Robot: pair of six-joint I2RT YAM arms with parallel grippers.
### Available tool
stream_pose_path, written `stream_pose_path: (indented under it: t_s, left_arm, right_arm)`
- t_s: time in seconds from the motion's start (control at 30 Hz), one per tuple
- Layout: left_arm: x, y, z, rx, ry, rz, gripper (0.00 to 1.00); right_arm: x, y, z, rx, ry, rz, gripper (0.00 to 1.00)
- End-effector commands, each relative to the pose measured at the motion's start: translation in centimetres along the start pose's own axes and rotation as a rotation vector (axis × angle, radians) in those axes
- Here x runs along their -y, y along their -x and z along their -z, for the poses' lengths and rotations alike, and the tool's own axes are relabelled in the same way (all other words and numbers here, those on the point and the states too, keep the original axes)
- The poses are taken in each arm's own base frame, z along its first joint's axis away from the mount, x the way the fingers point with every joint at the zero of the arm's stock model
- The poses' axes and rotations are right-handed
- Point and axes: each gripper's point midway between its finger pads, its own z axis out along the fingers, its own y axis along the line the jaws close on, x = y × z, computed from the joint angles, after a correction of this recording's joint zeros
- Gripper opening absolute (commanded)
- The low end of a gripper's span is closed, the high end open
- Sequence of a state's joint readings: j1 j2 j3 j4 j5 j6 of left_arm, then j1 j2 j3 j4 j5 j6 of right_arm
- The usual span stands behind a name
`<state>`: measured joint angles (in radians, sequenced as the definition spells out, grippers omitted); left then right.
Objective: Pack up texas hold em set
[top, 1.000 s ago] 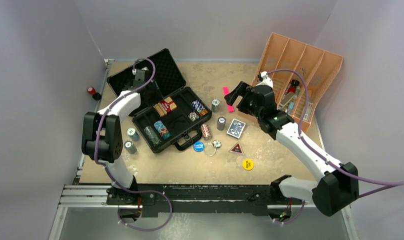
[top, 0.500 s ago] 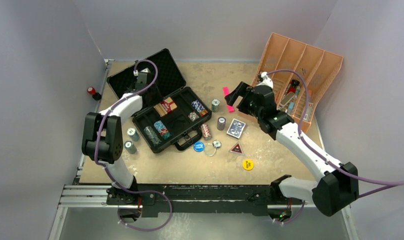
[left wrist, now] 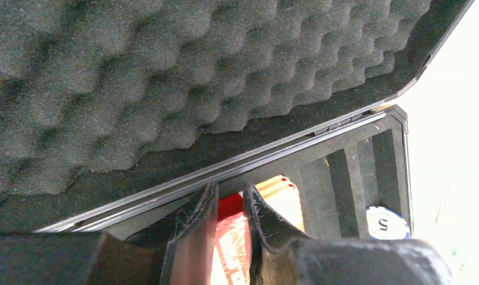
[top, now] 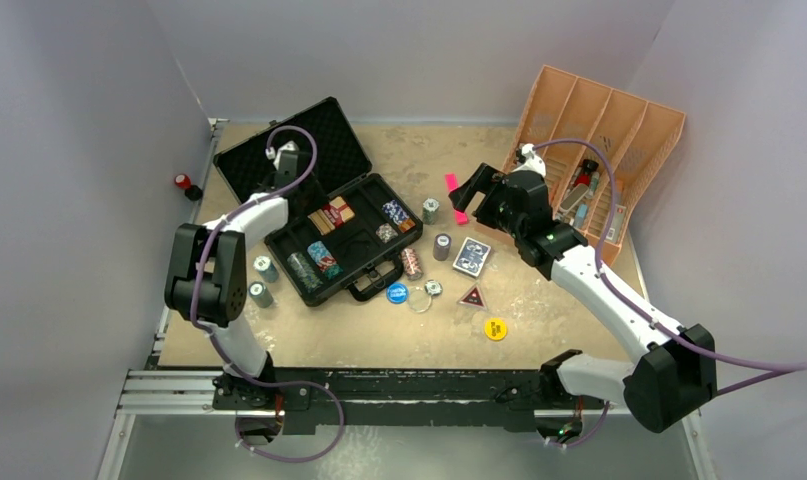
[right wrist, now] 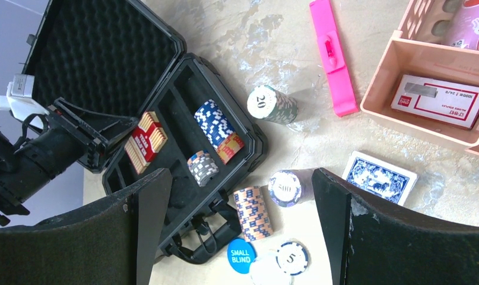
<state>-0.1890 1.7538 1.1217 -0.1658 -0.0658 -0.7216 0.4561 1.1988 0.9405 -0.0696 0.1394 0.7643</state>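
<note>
Left jaws nearly closed above red deck (left wrist: 228,249); right jaws wide, empty.

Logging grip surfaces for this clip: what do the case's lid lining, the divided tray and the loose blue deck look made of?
Lid lining: dark grey soft foam, matte, with egg-crate bumps. Divided tray: likely moulded plastic, one even orange colour with thin straight walls. Blue card deck: printed card or paper with a patterned back; whether it sits in a box is unclear.

Top external: high, behind arm bases, whole worktop (top: 539,310). Left wrist: close on case (left wrist: 165,89) foam. Right wrist: higher, same case (right wrist: 100,53).
</note>
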Motion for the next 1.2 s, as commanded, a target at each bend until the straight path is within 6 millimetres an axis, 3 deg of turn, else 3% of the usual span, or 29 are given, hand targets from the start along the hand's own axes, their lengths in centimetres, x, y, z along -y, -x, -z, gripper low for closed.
stream_pose_path:
  t_s: [0.0, 0.3, 0.43, 0.57, 0.77, 0.87, 1.03, 1.17]
  left_arm:
    - [-1.1, -3.4, 1.7, -0.133, 0.059, -0.07, 0.26]
    - [1.3, -0.2, 4.4, -0.078, 0.001, -0.158, 0.41]
    - [1.6, -1.8, 3.8, -0.109, -0.006, -0.175, 0.4]
    - [0.4, -3.5, 2.6, -0.146, 0.049, -0.181, 0.31]
    - [-2.4, -5.0, 1.2, -0.173, 0.166, -0.188, 0.27]
    - [-2.8, -5.3, 1.1, -0.181, 0.184, -0.193, 0.26]
    - [0.1, -3.3, 2.7, -0.13, 0.078, -0.202, 0.26]
    - [4.8, 0.5, 6.9, -0.005, -0.112, -0.205, 0.3]
  right_arm:
    - [-0.7, 1.2, 0.4, 0.043, 0.021, 0.002, 0.91]
    - [-0.8, 1.3, 0.2, 0.043, 0.025, 0.006, 0.91]
    - [-0.6, 1.0, 0.1, 0.037, 0.019, 0.007, 0.91]
    - [-0.5, 0.8, 0.1, 0.032, 0.017, 0.006, 0.91]
    - [-0.2, 0.7, 0.1, 0.033, 0.007, 0.008, 0.91]
    - [-0.1, 0.5, 0.0, 0.027, 0.005, 0.008, 0.91]
    - [0.4, 0.5, -0.3, 0.023, -0.017, 0.033, 0.91]
    - [1.3, 0.0, -0.7, 0.001, -0.057, 0.091, 0.91]
